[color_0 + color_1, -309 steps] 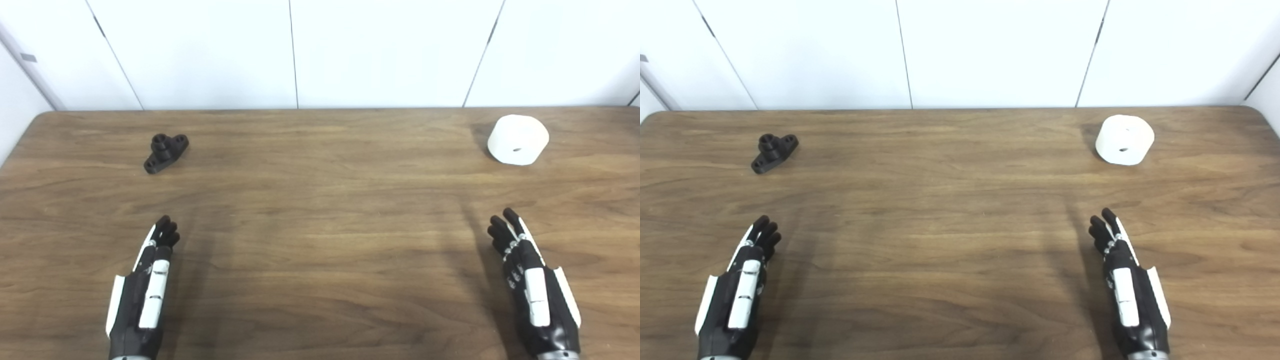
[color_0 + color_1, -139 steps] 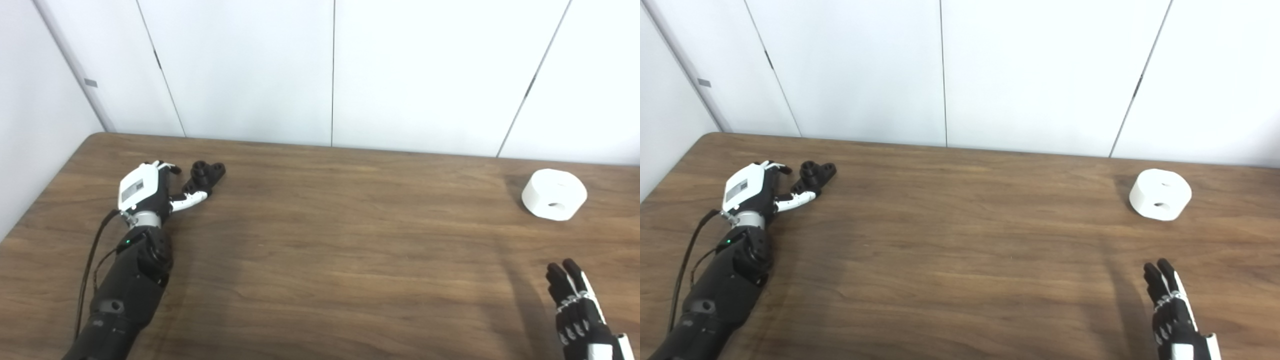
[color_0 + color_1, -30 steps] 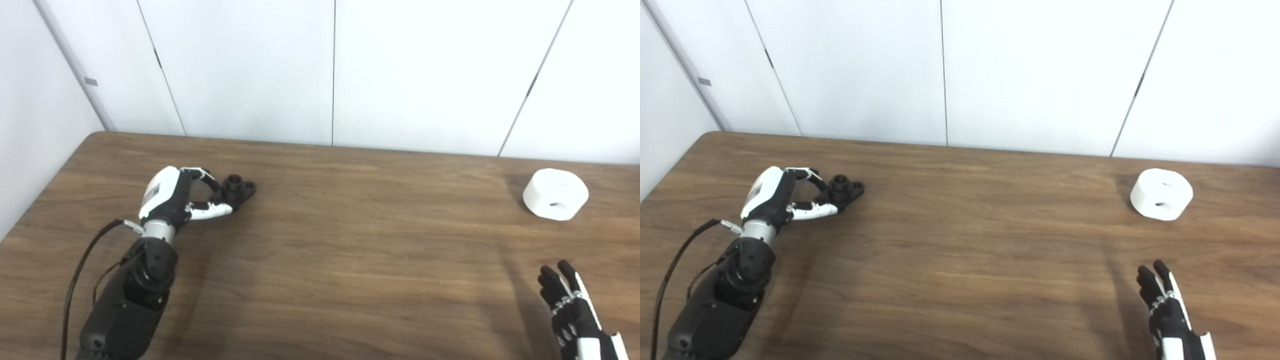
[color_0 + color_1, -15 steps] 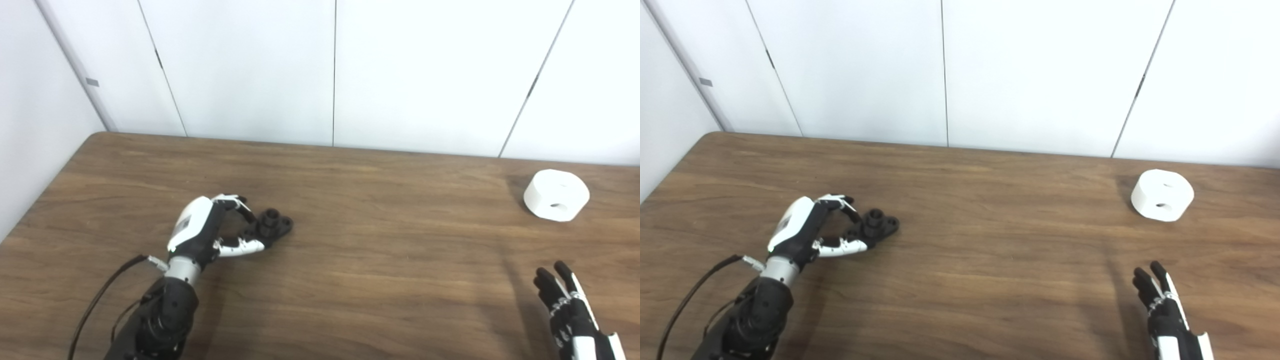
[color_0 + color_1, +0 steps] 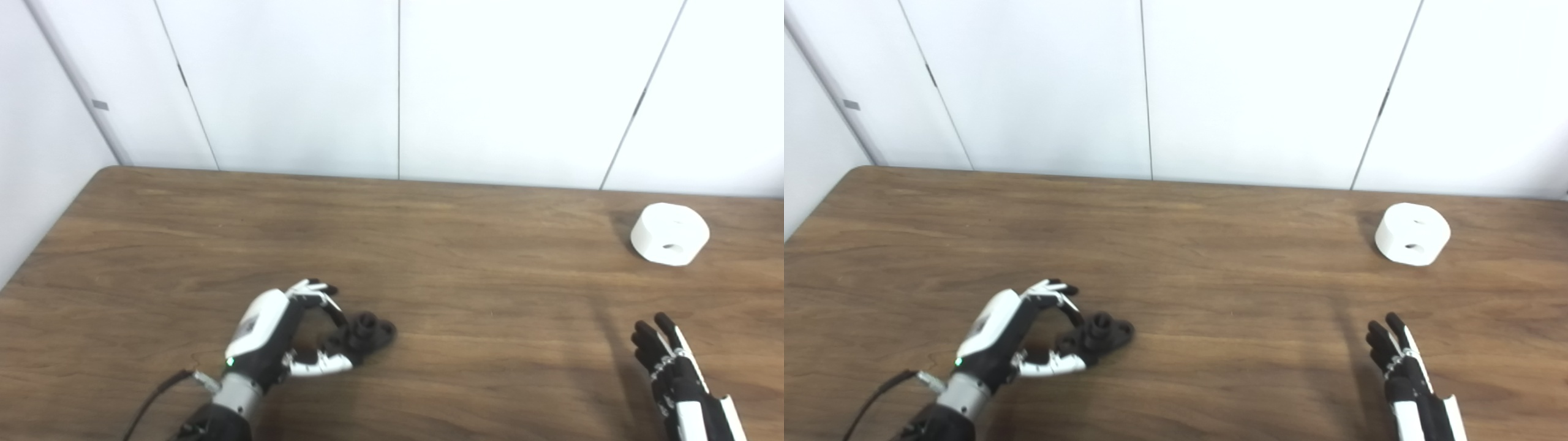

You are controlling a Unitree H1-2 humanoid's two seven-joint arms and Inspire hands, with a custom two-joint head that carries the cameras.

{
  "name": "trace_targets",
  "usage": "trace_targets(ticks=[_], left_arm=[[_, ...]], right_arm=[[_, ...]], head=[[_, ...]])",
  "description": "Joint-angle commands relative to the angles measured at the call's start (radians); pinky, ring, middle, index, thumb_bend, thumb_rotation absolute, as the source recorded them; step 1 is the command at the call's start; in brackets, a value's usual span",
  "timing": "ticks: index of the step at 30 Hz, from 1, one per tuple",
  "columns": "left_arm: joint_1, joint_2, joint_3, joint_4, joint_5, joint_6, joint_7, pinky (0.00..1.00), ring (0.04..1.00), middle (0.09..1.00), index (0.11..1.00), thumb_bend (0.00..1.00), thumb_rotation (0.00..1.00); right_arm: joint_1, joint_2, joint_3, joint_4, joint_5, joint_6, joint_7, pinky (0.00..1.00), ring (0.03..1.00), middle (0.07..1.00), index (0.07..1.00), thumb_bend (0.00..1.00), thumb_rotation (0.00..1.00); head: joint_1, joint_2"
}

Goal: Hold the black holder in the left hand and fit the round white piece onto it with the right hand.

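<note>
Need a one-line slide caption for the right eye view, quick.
Left hand grips the black holder at the table; right hand waits open, round white piece untouched.

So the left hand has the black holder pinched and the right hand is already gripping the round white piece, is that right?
Not quite. The left hand does pinch the black holder, but the right hand holds nothing: in the right eye view it is open near the table's front edge, and the round white piece sits alone further back.
</note>
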Motion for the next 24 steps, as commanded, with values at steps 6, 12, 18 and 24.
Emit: trace_targets(ticks=[6,12,18,24], left_arm=[[0.015,-0.03,-0.037,-0.048,0.041,-0.08,0.001,1.0,0.937,0.832,0.487,0.51,0.05],[0.045,-0.044,-0.096,-0.063,0.065,-0.121,-0.029,1.0,0.929,0.828,0.486,0.51,0.04],[0.064,-0.056,-0.152,-0.035,0.092,-0.183,-0.037,1.0,0.928,0.818,0.487,0.51,0.04],[0.097,-0.087,-0.198,0.0,0.157,-0.234,-0.003,1.0,0.922,0.825,0.487,0.52,0.04]], right_arm=[[0.005,0.041,0.01,-0.076,0.001,0.037,-0.013,0.92,0.905,0.901,0.944,0.53,0.92],[0.008,0.042,0.016,-0.111,-0.018,0.073,-0.02,0.93,0.905,0.903,0.948,0.55,0.93],[0.009,0.044,0.019,-0.15,-0.026,0.116,-0.034,0.92,0.903,0.899,0.94,0.55,0.93],[0.007,0.049,0.017,-0.194,-0.024,0.165,-0.05,0.93,0.896,0.891,0.935,0.57,0.92]], head=[[-0.034,0.04],[-0.065,0.078],[-0.093,0.106],[-0.11,0.113]])
